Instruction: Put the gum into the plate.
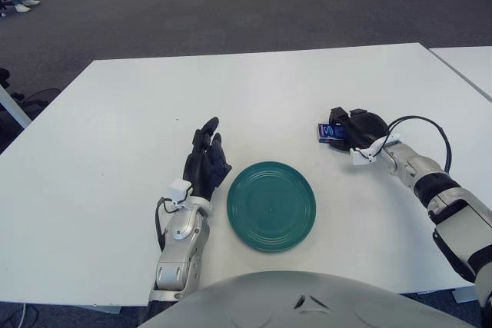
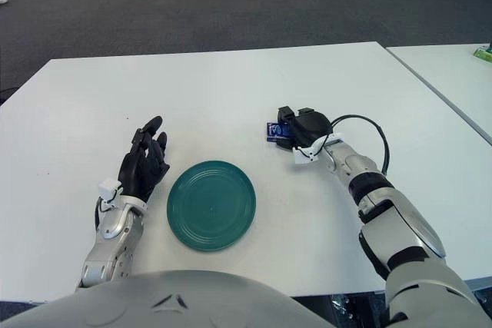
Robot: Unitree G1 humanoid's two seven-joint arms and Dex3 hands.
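In the left eye view there is one white table (image 1: 115, 151) with one green plate (image 1: 271, 206) near its front edge. One small blue pack of gum (image 1: 328, 132) sits to the right of and beyond the plate, well apart from it, and not in it. The right hand (image 1: 352, 130) is curled around the pack, its dark fingers (image 1: 336, 116) closed over the top while the blue end sticks out to the left. The left hand (image 1: 206, 160) shows just left of the plate, fingers stretched out and relaxed, holding nothing. A black cable (image 1: 430, 130) loops from the right wrist.

In the right eye view the count is the same: one plate (image 2: 211, 204), one pack of gum (image 2: 278, 130), two hands. The right hand (image 2: 301, 128) grips the pack beyond and to the right of the plate's rim, apart from it. Whether the pack touches the table cannot be told. The left hand (image 2: 143, 164) shows beside the plate's left edge, open. A second white table (image 2: 453, 74) stands at the far right.
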